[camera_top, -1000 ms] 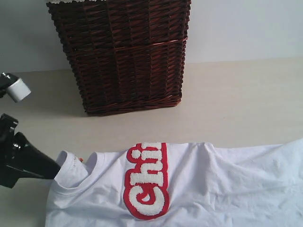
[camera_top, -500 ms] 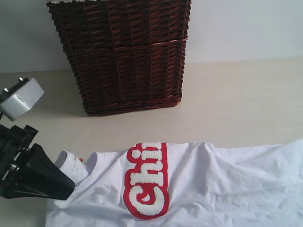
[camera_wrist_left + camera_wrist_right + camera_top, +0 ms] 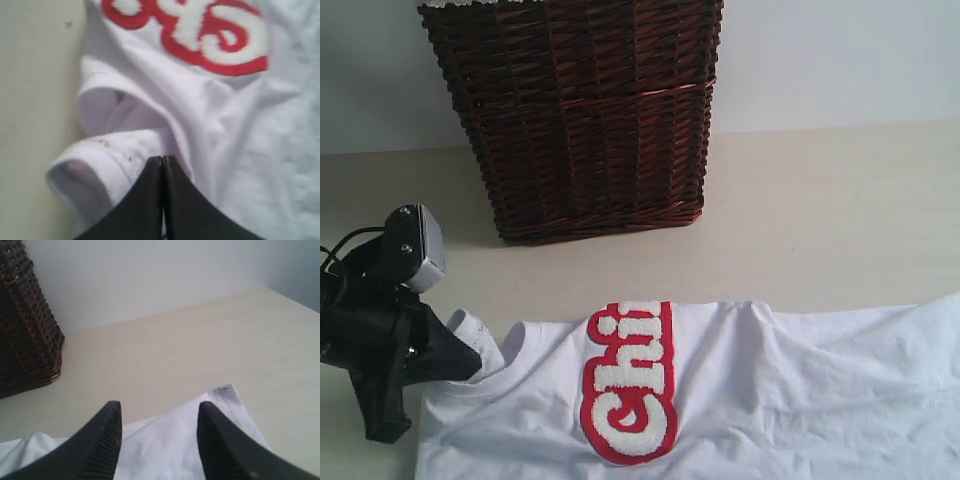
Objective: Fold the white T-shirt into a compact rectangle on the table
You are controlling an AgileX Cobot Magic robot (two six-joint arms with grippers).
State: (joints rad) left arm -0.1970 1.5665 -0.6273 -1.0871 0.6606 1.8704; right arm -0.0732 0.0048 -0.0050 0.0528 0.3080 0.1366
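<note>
The white T-shirt (image 3: pixel 770 390) lies across the near part of the table (image 3: pixel 820 210), its fuzzy red-outlined letters (image 3: pixel 625 395) facing up. My left gripper (image 3: pixel 472 362) is at the shirt's left end. Its jaws are shut over a raised fold of cloth (image 3: pixel 100 160), which curls up off the table (image 3: pixel 30 100) at the tips (image 3: pixel 162 159). My right gripper (image 3: pixel 159 405) does not show in the exterior view. It hangs open well above a flat corner of the shirt (image 3: pixel 200 440), and nothing is between its fingers (image 3: pixel 107 435).
A tall dark wicker basket (image 3: pixel 585 120) stands at the back, left of the middle; its lower corner (image 3: pixel 25 325) shows in the right wrist view. A pale wall rises behind the table. Bare tabletop (image 3: pixel 175 350) lies between basket and shirt.
The left arm has turned and swung in toward the shirt, its camera housing coming down and to the right. The raised flap stands about as high as before. The right side has not changed.
</note>
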